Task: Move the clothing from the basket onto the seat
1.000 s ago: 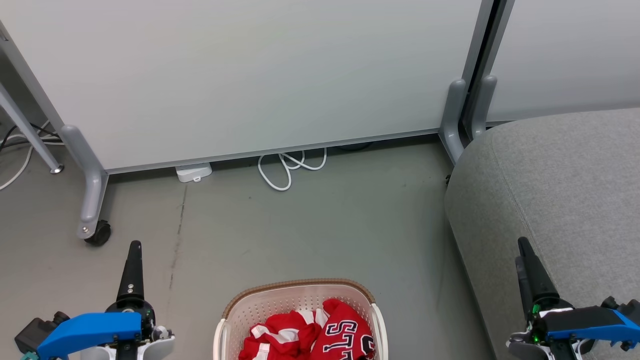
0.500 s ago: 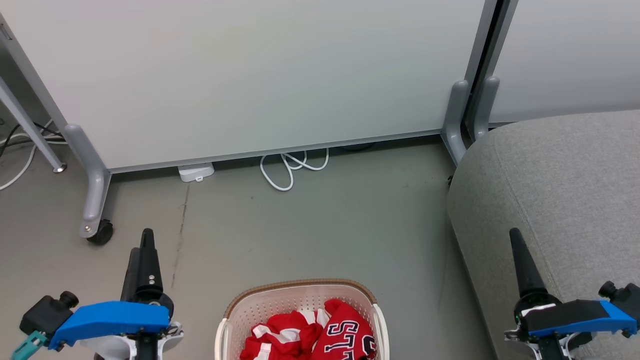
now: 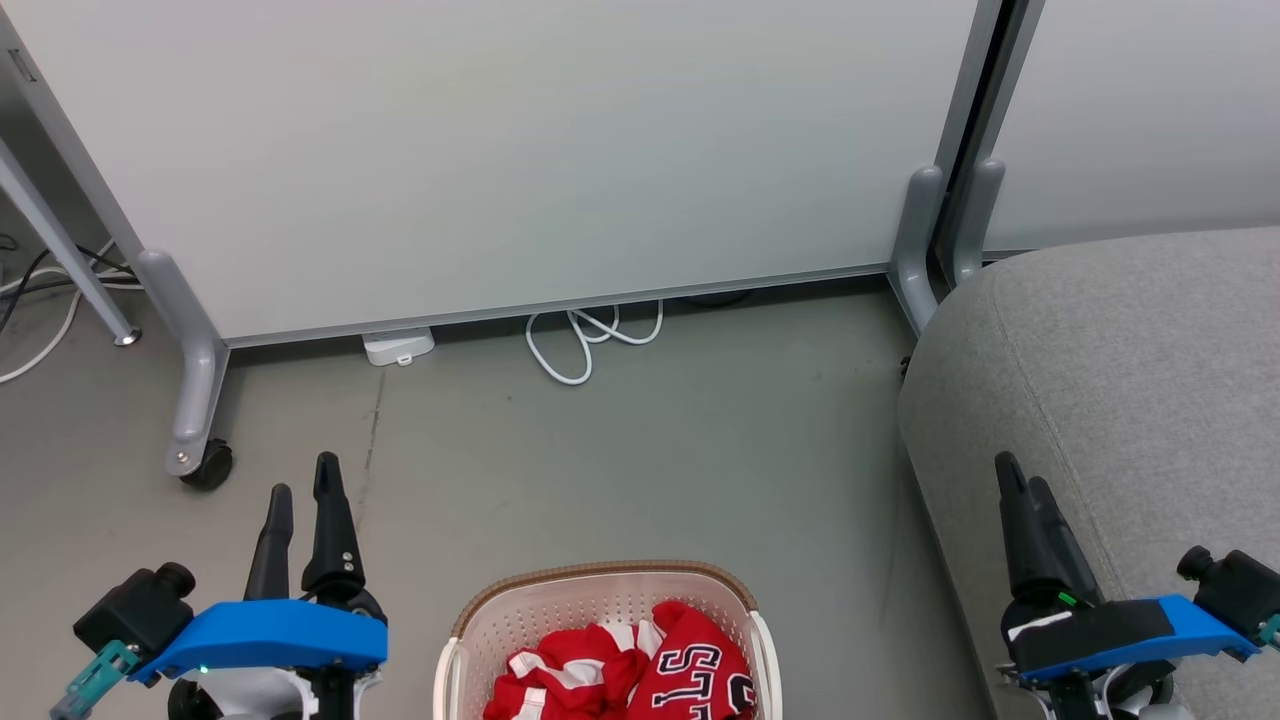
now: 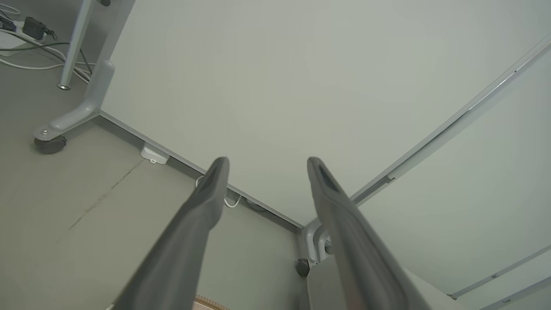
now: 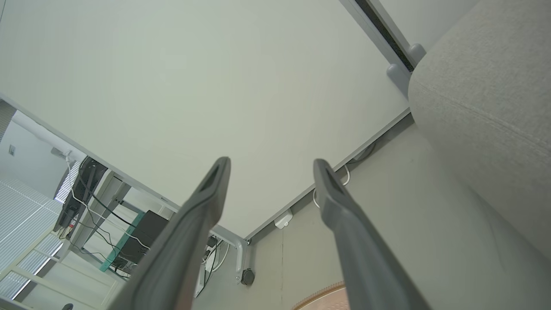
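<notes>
Red clothing lies bunched in basket; seat stands apart, rightward. Probably soft, light, floppy: pinch a raised fold, expect trailing. Left gripper and right gripper spread wide, empty.

At six o'clock in the head view, the clothing is bright red with white stripes and trim, and one piece bears black block letters edged in white. The basket is cream-white, patterned with rows of small holes, under a brown woven-look rim. At three o'clock the seat is plain mid-grey fabric. The floor is dull grey-green. The partition panels at twelve o'clock are pale grey with silver-grey frames. A white cable lies below them. The left gripper at seven o'clock and the right gripper at four o'clock have black fingers and bright blue covers.
</notes>
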{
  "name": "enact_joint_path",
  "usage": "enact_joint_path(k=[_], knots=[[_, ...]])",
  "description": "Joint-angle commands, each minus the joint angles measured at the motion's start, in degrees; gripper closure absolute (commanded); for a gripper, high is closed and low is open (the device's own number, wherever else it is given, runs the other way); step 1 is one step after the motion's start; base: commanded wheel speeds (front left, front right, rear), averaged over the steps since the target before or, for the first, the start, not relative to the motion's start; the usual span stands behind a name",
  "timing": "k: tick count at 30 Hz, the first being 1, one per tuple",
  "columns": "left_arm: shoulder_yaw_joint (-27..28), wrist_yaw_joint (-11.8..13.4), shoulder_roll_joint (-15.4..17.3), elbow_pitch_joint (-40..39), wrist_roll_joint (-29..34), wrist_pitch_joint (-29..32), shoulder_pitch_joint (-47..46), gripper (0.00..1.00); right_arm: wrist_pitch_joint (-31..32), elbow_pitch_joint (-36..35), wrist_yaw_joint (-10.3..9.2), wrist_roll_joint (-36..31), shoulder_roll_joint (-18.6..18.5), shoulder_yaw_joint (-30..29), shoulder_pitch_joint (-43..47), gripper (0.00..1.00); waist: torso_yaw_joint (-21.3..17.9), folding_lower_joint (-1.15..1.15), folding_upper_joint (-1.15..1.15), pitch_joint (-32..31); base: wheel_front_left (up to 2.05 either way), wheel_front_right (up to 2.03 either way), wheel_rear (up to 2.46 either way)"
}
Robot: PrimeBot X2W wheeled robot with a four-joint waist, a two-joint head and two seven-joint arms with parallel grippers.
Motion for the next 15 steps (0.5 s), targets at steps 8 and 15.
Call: enact_joint_path(k=[8, 15], knots=[[-1.26, 0.83, 0.51, -0.63, 7.92, -1.84, -0.06, 0.0, -1.86, -0.55, 0.09, -7.32, -0.5, 0.91, -0.52, 0.0, 0.29, 0.0, 0.0, -0.23, 0.0, 0.0, 0.0], [-2.22, 1.44, 0.69, -0.4, 13.24, -3.02, 0.37, 0.0, -3.07, -0.62, 0.1, -11.99, -0.54, 1.53, -0.33, 0.0, 0.42, 0.0, 0.0, -0.39, 0.0, 0.0, 0.0]])
